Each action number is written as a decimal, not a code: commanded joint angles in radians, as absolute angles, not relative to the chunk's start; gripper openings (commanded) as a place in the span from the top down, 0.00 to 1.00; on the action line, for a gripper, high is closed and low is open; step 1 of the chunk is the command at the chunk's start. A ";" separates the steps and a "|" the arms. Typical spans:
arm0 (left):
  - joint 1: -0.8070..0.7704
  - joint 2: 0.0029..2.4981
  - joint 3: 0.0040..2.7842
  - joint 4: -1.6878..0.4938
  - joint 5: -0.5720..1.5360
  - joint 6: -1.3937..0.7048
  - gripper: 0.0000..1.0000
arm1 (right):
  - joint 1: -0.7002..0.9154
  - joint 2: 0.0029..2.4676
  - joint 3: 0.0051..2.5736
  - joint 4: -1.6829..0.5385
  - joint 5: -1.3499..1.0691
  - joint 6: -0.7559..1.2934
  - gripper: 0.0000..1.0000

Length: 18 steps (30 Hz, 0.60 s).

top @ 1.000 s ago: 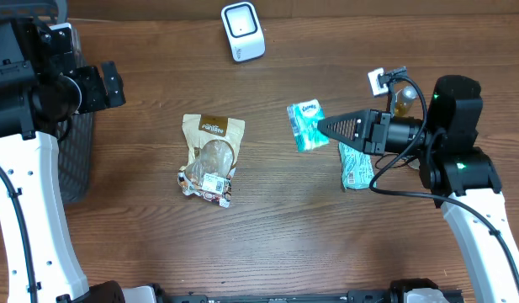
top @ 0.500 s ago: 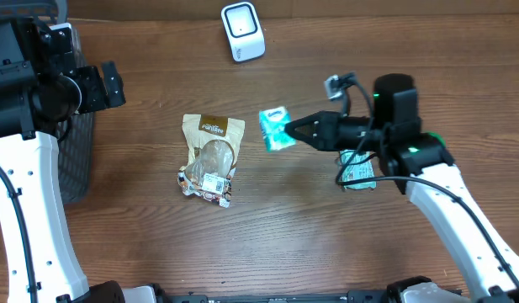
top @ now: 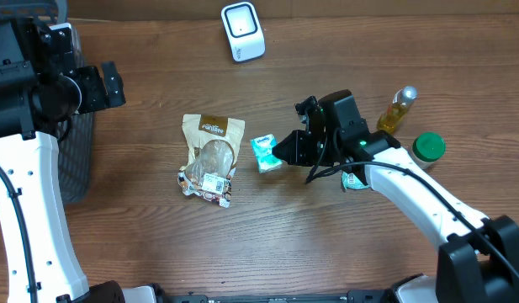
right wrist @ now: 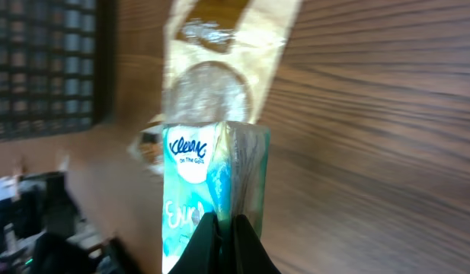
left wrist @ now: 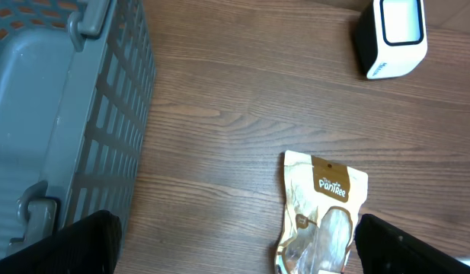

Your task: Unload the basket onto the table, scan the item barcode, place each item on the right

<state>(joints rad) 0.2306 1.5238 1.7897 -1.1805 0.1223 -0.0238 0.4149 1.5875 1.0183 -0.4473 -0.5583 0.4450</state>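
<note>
Right gripper (top: 276,152) carried one tissue pack (top: 262,155) leftward, near one snack bag (top: 210,156).

Tissue pack (right wrist: 212,175) reads approx. "Kleen… On The Go"; snack bag (left wrist: 326,205) shows "Pantree", prob.

Shop-checkout setup: barcode scanner (top: 242,31), grey basket (left wrist: 105,129), snack bag (top: 210,156).
</note>
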 commanded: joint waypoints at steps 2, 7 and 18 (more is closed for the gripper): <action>0.228 1.526 1.801 -1.177 0.120 -0.030 0.01 | 0.419 1.623 1.028 -0.448 -0.459 0.436 0.96; 0.228 1.526 1.801 -1.177 0.120 -0.030 0.00 | 0.419 1.677 1.028 -0.448 -0.425 0.437 0.96; 0.228 1.526 1.801 -1.177 0.120 -0.030 0.00 | 0.419 1.766 1.027 -0.434 -0.337 0.437 0.96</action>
